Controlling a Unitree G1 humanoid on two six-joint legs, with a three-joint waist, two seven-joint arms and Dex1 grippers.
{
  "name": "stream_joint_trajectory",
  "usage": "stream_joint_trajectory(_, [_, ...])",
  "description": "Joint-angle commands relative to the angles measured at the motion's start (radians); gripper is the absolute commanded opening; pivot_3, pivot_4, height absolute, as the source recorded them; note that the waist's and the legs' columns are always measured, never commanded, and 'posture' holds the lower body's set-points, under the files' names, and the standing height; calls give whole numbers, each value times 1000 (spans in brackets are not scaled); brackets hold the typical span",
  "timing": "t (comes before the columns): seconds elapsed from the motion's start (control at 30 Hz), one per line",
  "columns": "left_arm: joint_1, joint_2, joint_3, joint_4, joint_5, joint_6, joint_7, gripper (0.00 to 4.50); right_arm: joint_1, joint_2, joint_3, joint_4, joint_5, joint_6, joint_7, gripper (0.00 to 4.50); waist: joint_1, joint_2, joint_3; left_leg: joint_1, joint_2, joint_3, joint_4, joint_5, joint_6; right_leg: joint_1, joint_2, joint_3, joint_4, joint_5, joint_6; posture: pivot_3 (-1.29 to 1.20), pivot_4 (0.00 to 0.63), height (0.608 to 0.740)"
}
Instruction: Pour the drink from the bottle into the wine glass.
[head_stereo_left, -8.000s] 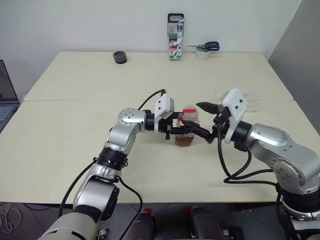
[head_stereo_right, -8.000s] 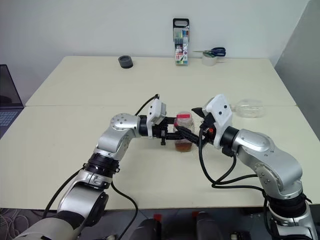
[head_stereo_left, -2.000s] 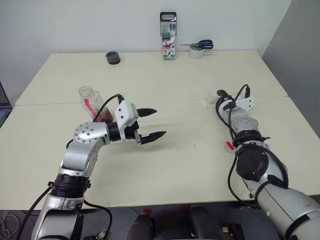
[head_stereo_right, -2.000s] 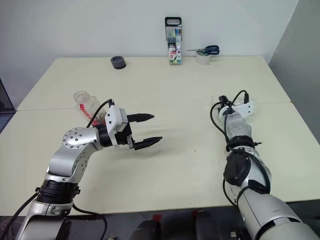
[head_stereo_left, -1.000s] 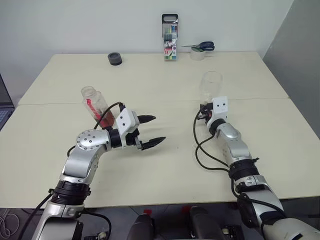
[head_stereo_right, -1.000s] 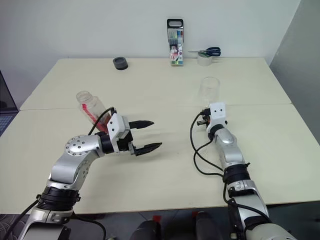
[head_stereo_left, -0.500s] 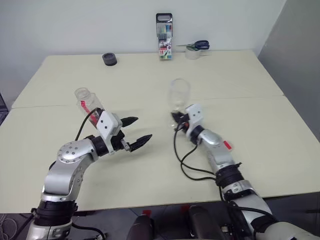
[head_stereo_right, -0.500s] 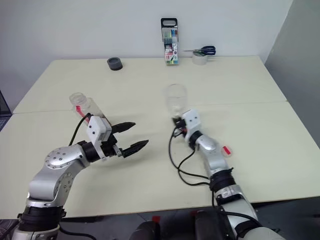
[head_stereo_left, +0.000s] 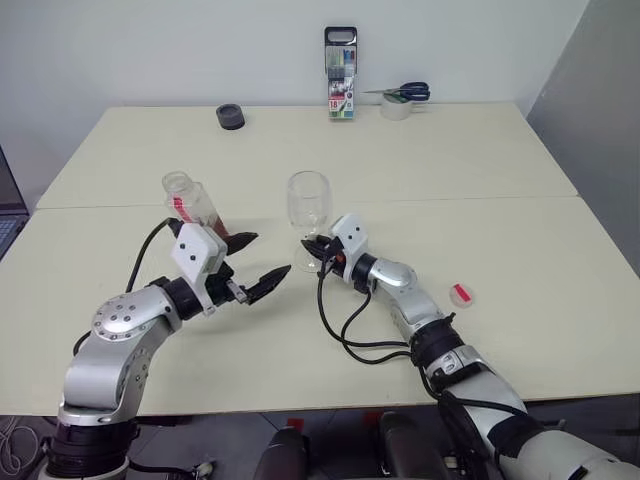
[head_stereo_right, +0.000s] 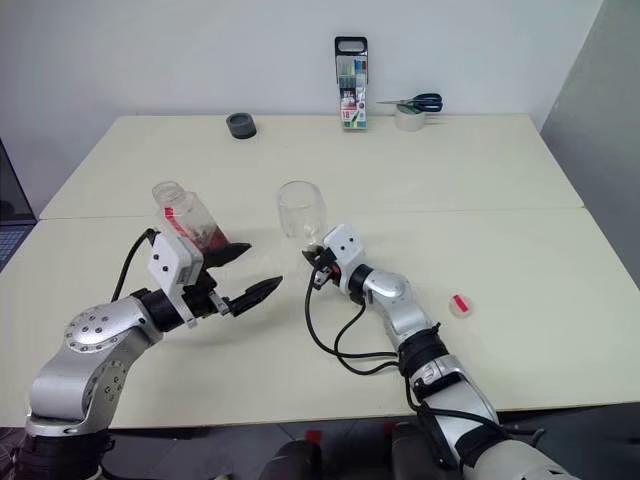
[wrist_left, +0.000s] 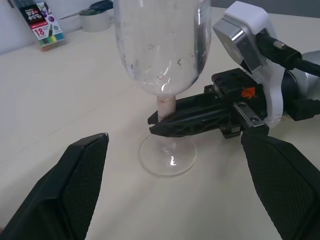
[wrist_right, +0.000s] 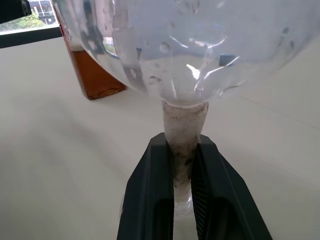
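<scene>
Wine glass (head_stereo_left: 308, 205) — clear, rounded bowl beaded with droplets, round flat foot — stands upright mid-table, its stem pinched by the right gripper (head_stereo_left: 316, 256). Beside it the uncapped bottle (head_stereo_left: 193, 205) stands with amber drink (wrist_right: 96, 76) low inside. Left gripper (head_stereo_left: 252, 264) hangs near the bottle, fingers spread wide — holding nothing.

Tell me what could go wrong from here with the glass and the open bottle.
1. The right gripper pinches only the thin stem of the empty wine glass; the top-heavy glass might tilt or slip.
2. The bottle stands uncapped, drink inside, right beside the open left gripper; a careless reach could knock it over and spill.
3. The red cap lies apart on the table, so nothing seals the bottle.
</scene>
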Motion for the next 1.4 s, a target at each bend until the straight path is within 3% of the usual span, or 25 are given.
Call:
stream_joint_trajectory(0.03, [14,15,42,-51,-24,-3,9,4500,-7,6,0,3,-4,-7,16,187,0,0,0,0,0,0,0,0,0,0,0,0,0,0,0,0,150,740])
stream_joint_trajectory(0.07, [18,14,45,-54,-25,-2,11,4500,-7,7,-1,4,-3,-6,18,187,0,0,0,0,0,0,0,0,0,0,0,0,0,0,0,0,150,740])
stream_joint_trajectory(0.5, [-7,8,55,-58,-54,0,45,4500,6,1,-9,-50,9,15,29,4469,-1,0,0,0,0,0,0,0,0,0,0,0,0,0,0,0,150,740])
stream_joint_trajectory(0.83, [-23,-6,55,-96,-91,35,84,4500,98,-53,-2,-252,39,105,91,4469,-1,0,0,0,0,-1,0,0,0,0,0,0,0,0,0,0,150,740])
stream_joint_trajectory(1.27, [-9,-48,76,-118,-109,41,156,4500,285,-284,43,-697,54,411,189,4469,8,0,0,-1,0,0,0,0,0,0,0,0,-1,0,0,0,150,740])
stream_joint_trajectory(1.4, [37,-79,76,-98,-47,-20,184,4500,349,-366,16,-862,109,494,211,4469,14,0,0,-1,0,0,0,0,0,0,0,0,-2,0,0,0,150,740])
